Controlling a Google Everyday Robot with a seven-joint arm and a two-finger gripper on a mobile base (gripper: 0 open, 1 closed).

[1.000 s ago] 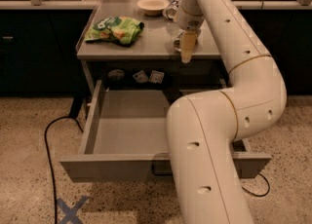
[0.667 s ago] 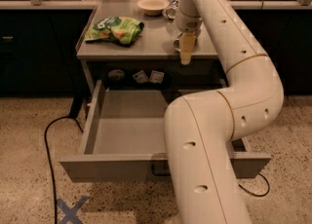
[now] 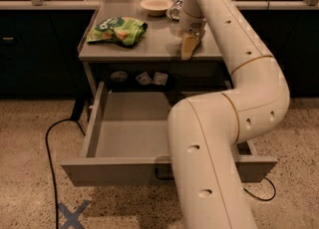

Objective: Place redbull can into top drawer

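Observation:
The top drawer (image 3: 124, 171) is pulled out wide open, and the part of its grey inside that shows holds nothing. My arm hides its right side and most of the handle. My gripper (image 3: 189, 45) is down at the counter top (image 3: 149, 44), near its right front, pointing downward. A shiny silver object (image 3: 174, 10) lies just behind my wrist, beside the bowl. It is mostly hidden by the arm, and I cannot tell whether it is the redbull can. A mostly hidden silver can shows between the gripper's fingers.
A green snack bag (image 3: 117, 30) lies on the counter's left. A white bowl (image 3: 156, 5) stands at the back. Small items (image 3: 144, 78) sit on the shelf under the counter. A black cable (image 3: 50, 143) and a blue tape cross (image 3: 74, 215) are on the floor at the left.
The arm's elbow has shifted very slightly to the left. The gripper stays at the same spot on the counter, and the drawer has not moved.

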